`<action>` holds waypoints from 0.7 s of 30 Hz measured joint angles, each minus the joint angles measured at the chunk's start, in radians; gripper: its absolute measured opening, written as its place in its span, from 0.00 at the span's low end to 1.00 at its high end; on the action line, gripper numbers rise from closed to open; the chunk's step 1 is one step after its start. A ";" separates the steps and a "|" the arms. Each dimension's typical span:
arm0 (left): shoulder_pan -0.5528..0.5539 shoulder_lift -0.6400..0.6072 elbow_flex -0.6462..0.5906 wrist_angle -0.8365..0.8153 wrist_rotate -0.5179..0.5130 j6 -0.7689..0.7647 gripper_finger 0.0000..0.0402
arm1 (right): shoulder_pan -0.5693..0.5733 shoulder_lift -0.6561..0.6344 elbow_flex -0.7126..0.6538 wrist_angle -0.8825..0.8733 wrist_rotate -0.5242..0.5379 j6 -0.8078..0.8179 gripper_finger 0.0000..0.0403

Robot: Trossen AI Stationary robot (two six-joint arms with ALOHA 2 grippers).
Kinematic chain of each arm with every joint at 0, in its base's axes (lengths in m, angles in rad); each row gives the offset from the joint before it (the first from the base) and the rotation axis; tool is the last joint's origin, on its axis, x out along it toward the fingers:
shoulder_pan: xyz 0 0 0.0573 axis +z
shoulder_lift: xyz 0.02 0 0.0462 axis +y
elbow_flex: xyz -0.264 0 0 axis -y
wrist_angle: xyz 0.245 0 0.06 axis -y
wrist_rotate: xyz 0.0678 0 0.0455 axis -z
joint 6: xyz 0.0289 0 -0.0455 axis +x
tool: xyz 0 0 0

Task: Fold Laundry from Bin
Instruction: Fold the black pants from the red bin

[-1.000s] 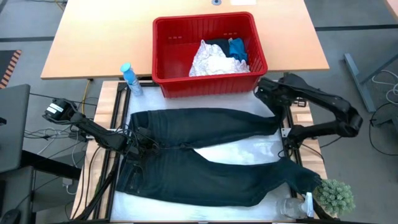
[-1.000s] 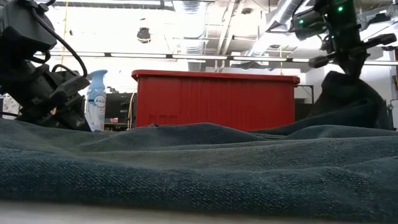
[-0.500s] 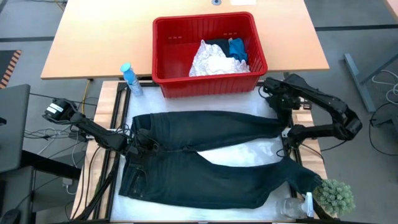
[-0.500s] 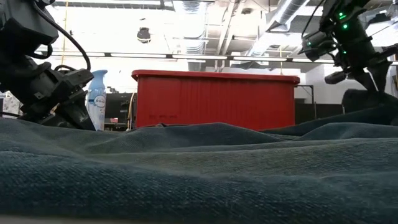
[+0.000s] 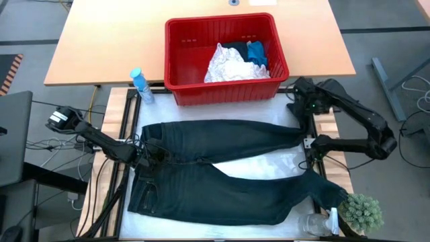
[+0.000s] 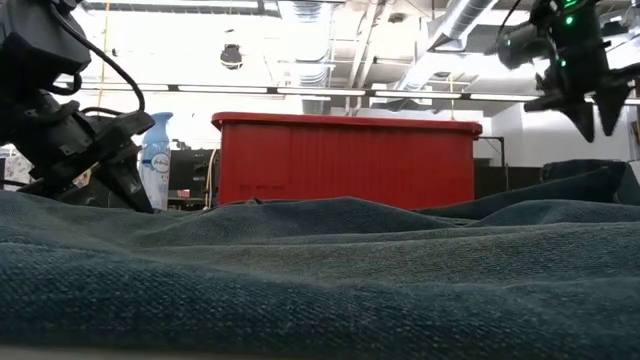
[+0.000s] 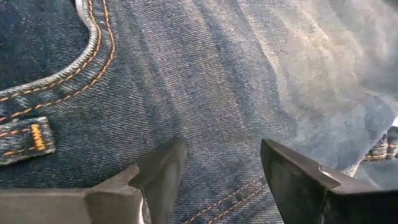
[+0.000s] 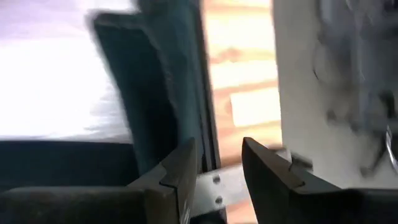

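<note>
The left gripper (image 5: 149, 153) sits at the left centre of the high view, low over the waist of the dark jeans (image 5: 222, 168), its fingers about half open with only denim showing between them in the left wrist view (image 7: 214, 180); nothing is pinched. In the low view it shows at the left edge (image 6: 110, 165), down at cloth level.

The right gripper (image 5: 300, 101) hangs at the right of the high view, just right of the bin's lower right corner and above the end of the upper trouser leg. In the low view it is at the top right (image 6: 590, 110), lifted clear of the fabric, its fingers parted a little and empty; the right wrist view (image 8: 217, 168) shows the same narrow gap with nothing in it.

The jeans lie spread flat across the white work surface (image 5: 282, 161), waist to the left, two legs running right. The red bin (image 5: 176, 64) stands at the top centre, holding a white crinkled cloth (image 5: 228, 66), a blue piece (image 5: 256, 52) and a dark one. A spray bottle (image 5: 140, 84) stands just left of the bin; a small green plant (image 5: 361, 212) sits at the lower right
</note>
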 joint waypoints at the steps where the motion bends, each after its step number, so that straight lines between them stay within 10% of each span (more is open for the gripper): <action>1: 0.000 -0.010 -0.005 0.014 -0.006 0.004 0.55 | 0.005 -0.007 0.015 0.003 -0.012 -0.059 0.38; 9: -0.001 -0.188 -0.016 0.190 -0.198 0.057 0.55 | 0.096 -0.015 0.099 0.137 -0.100 -0.263 0.38; 15: 0.038 -0.351 -0.004 0.356 -0.288 0.459 0.55 | 0.159 0.025 0.099 0.243 -0.133 -0.374 0.38; 21: 0.209 -0.443 0.138 0.177 -0.266 0.803 0.55 | 0.197 0.075 0.098 0.250 -0.170 -0.450 0.38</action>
